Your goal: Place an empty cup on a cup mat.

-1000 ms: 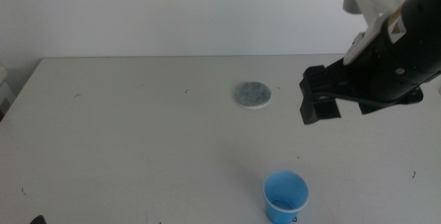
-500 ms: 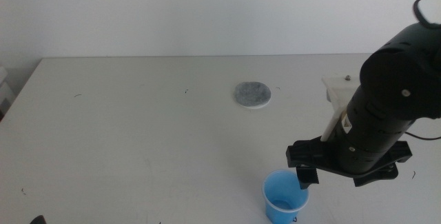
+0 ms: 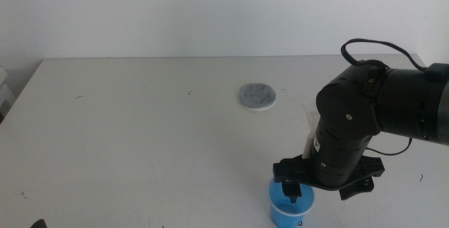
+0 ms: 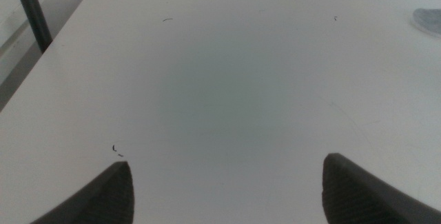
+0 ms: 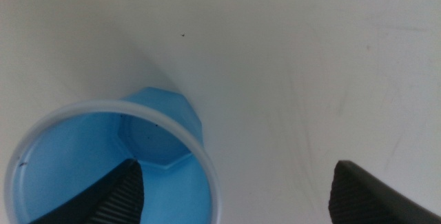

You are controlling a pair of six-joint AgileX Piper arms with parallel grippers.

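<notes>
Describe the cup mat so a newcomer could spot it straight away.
On the white table, look toward the far side, right of centre. The cup mat is a small flat round disc, mottled grey with a thin white rim, lying bare; the cup near the front edge is blue and upright.

Right arm [image 3: 365, 133]: bulky matte-black rounded housing, thin black cable [image 3: 368, 49] looping over the top, white section on its side (small label there, unreadable). Gripper jaws dark, blunt wedges.

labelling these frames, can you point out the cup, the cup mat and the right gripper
cup [image 3: 283, 214], middle view, on its blue outer wall.
cup mat [image 3: 257, 95], middle view, on its mottled grey top.
right gripper [image 5: 234, 182], right wrist view, midway between its open jaws, one jaw inside the cup.
</notes>
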